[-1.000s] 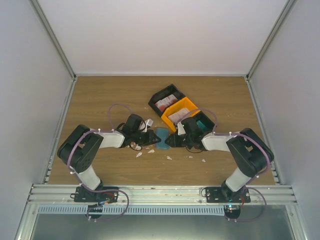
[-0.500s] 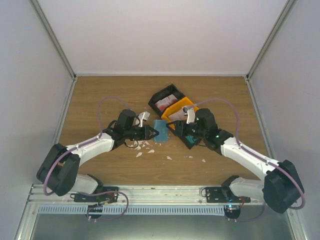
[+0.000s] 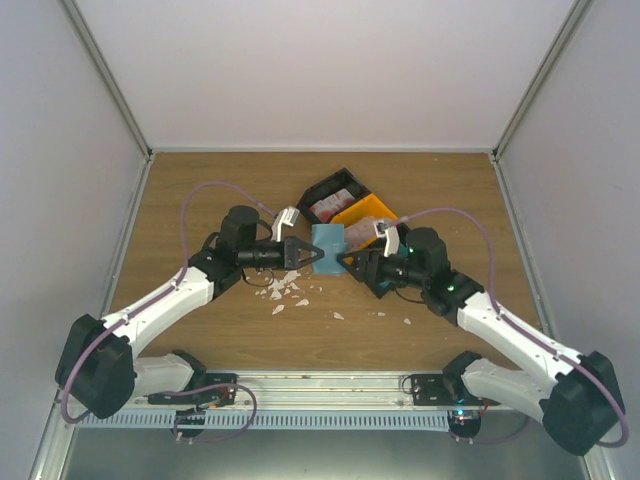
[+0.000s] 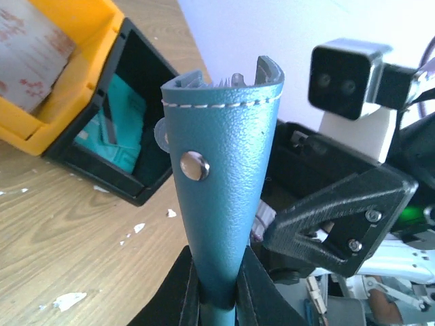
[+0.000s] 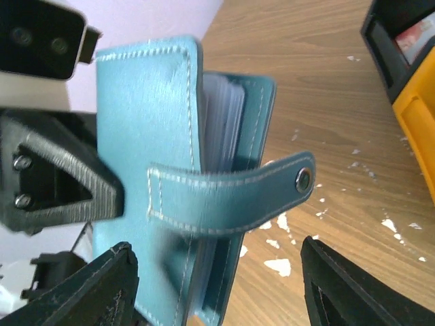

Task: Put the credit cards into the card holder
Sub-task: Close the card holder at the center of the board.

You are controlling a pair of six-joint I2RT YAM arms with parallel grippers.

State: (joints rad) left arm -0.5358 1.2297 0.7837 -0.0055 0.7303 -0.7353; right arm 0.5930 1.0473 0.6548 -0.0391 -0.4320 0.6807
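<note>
Top external, one card holder (image 3: 327,240) pinched by left gripper (image 3: 317,255), right gripper (image 3: 346,262) spread apart, three trays (image 3: 377,207)

This was a robotics lab test cell, not a home or a shop. A wood-grain worktop (image 3: 440,190) sat boxed in by plain white panels (image 3: 320,70). An aluminium rail (image 3: 330,385) ran along its near edge, carrying a left arm (image 3: 160,300) and a right arm (image 3: 500,320), both trailing purple cables (image 3: 197,195).
</note>
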